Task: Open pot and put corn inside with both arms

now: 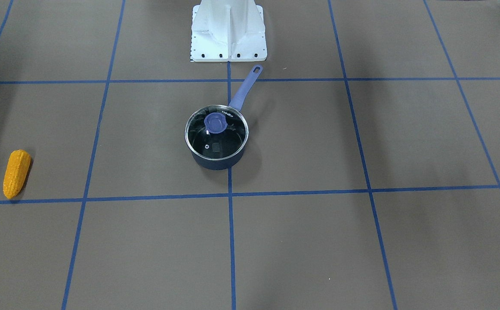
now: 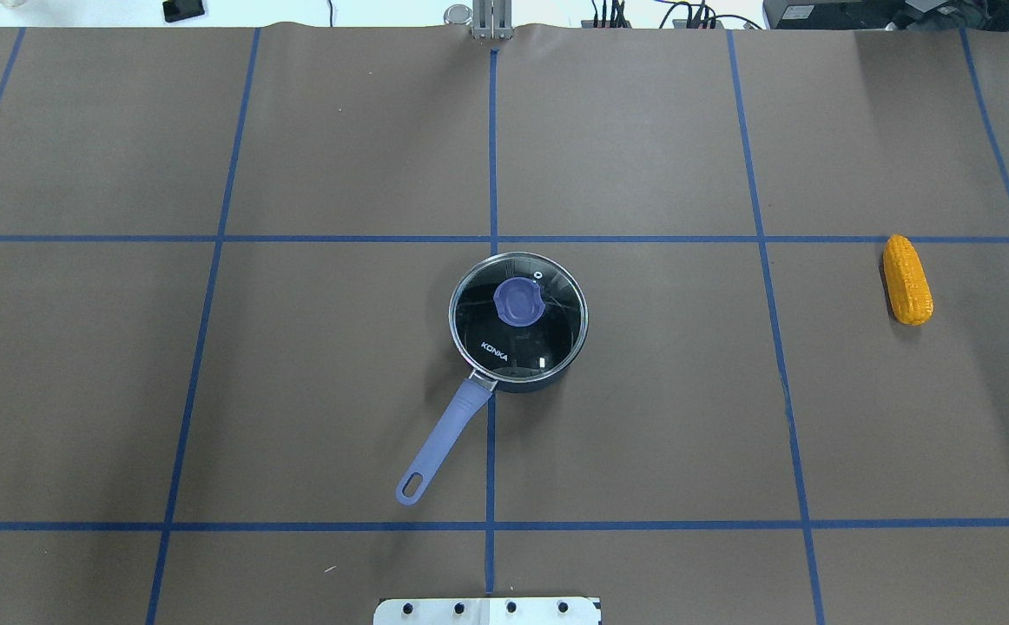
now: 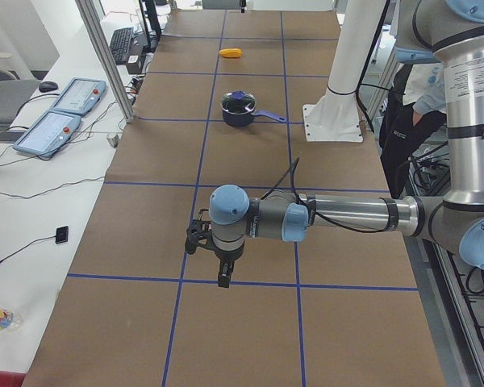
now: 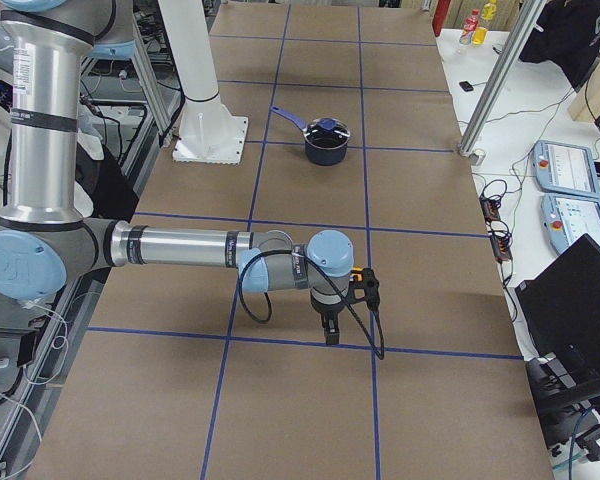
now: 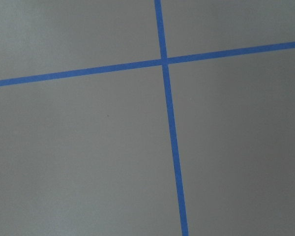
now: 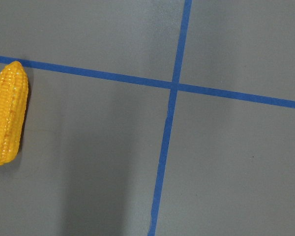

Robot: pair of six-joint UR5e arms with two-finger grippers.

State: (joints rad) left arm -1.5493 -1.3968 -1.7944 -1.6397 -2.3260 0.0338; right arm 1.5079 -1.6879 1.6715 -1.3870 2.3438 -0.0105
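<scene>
Near the middle of the brown bench (image 2: 296, 391), seen from overhead, the dark pot (image 2: 535, 384) stands with its glass lid (image 2: 517, 334) on and its blue handle (image 2: 444, 438) pointing toward 7 o'clock. At about 3 o'clock from the pot, well apart, the corn (image 2: 906, 279) lies flat with its tapered tip toward 12. Only the side views show the left fingers (image 3: 223, 276) and right fingers (image 4: 330, 330), hanging over bare bench, so I cannot tell whether they are released or clenched.
</scene>
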